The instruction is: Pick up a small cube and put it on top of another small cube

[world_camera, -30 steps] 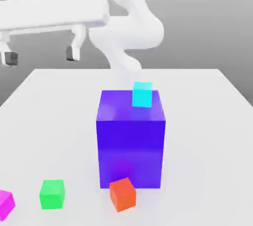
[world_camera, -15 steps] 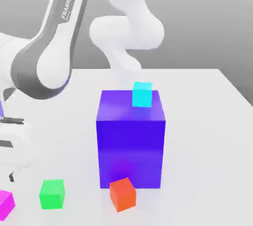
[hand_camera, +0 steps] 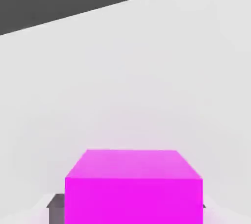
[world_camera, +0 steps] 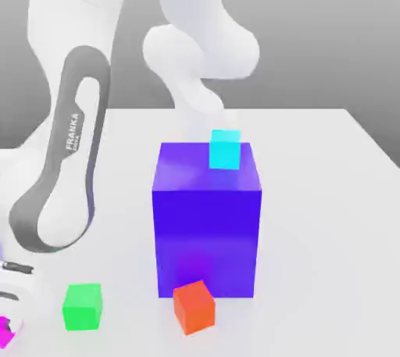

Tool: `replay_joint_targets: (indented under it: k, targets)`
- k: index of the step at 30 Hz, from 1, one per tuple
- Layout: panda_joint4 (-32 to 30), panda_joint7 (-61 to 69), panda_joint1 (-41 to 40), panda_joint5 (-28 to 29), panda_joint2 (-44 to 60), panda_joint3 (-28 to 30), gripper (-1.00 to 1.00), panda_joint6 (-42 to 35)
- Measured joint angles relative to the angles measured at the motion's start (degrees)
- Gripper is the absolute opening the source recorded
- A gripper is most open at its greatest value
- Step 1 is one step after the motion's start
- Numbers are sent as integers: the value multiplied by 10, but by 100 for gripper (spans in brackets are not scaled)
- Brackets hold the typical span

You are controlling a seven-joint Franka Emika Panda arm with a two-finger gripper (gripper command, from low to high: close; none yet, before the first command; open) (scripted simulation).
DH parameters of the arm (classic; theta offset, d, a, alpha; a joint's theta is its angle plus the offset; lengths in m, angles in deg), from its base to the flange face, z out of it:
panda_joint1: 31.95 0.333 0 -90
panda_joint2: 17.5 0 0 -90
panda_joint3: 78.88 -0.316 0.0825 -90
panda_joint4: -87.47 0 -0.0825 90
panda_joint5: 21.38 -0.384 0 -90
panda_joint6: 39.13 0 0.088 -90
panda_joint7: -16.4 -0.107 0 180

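Note:
The small cube (hand_camera: pixel 132 184) is plain magenta-pink and lies on the white table. It sits between dark finger pads (hand_camera: pixel 55 202) that press on its two sides. In the exterior view only a sliver of this cube (world_camera: pixel 3 333) shows at the lower left corner, under the white hand. My gripper (world_camera: pixel 6 330) is down at table level there, shut on the cube. A green cube (world_camera: pixel 82 305) of the same size rests just to the exterior view's right of the hand. A red-orange cube (world_camera: pixel 194 307) lies further right, in front of the big block.
A large blue-purple block (world_camera: pixel 207 223) stands mid-table with a cyan cube (world_camera: pixel 225 150) on its top. The arm's white links (world_camera: pixel 66 168) rise to the exterior view's left of the block. Bare table (world_camera: pixel 320 207) stretches to the right.
The arm came down to the exterior view's lower left, over the magenta cube. The fingers went from open to shut on that cube. No cube has shifted.

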Motion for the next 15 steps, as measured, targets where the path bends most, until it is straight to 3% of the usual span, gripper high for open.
replay_joint_targets:
  k: [5, 11, 15]
  targets:
    - [-60, 8, 44, 73, -101, 26, -100, -33]
    - [-168, 86, 83, 159, -221, 8, -100, -30]
    - [-189, 136, 80, 136, -195, -16, -100, 17]
